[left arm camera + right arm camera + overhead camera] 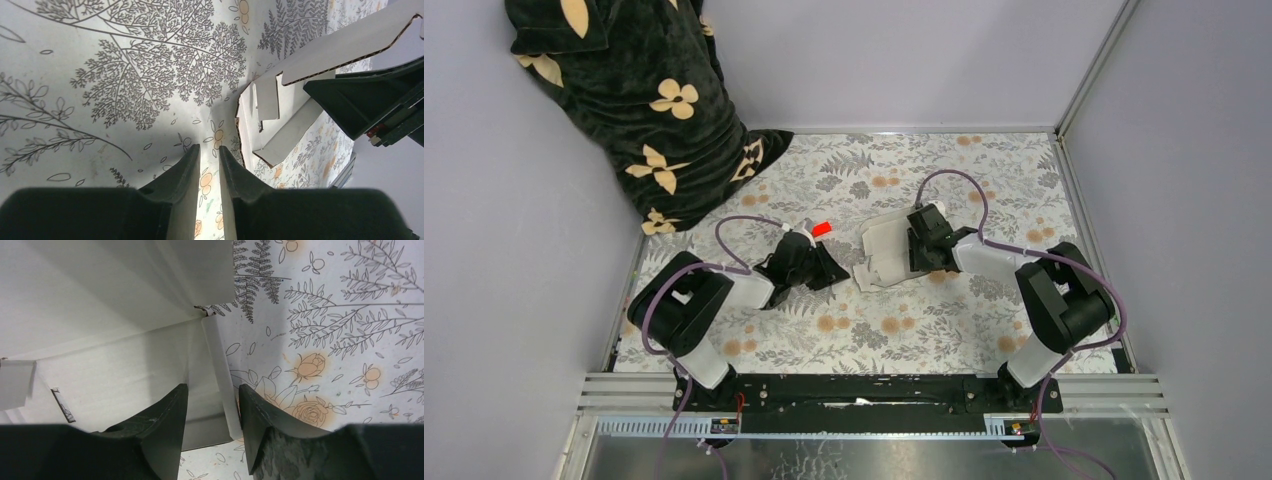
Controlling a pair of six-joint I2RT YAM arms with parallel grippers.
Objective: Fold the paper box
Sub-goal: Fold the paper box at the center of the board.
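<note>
- We find the paper box (882, 248) near the middle of the floral table cover (904, 325), slightly right of centre. It is partly formed: the panels lie open, with some flaps raised.
- The right gripper (212, 386) sits over the right side of the box. Its jaws are spread and straddle a narrow side flap (219, 365). We see no firm clamp on the flap.
- The left gripper (209, 149) rests low on the cover just left of the box. Its jaws are nearly together, with a thin slit between them showing only the cover, so it holds nothing.
- We judge the step in hand to be raising or creasing the side flap along its score line.
- To do it well, we centre the flap between the right fingertips (175, 400) before closing, so the pads meet card and not the cover beneath.
- We grip close to the score and turn the flap about that line. Pulling sideways would probably slide the whole box.
- We advise bringing the left gripper against the box's left edge as a stop, because the thin card is light and likely to shift.
- We keep clear of the small red rectangle (821, 228), which lies beyond the left gripper and is not part of the fold.
</note>
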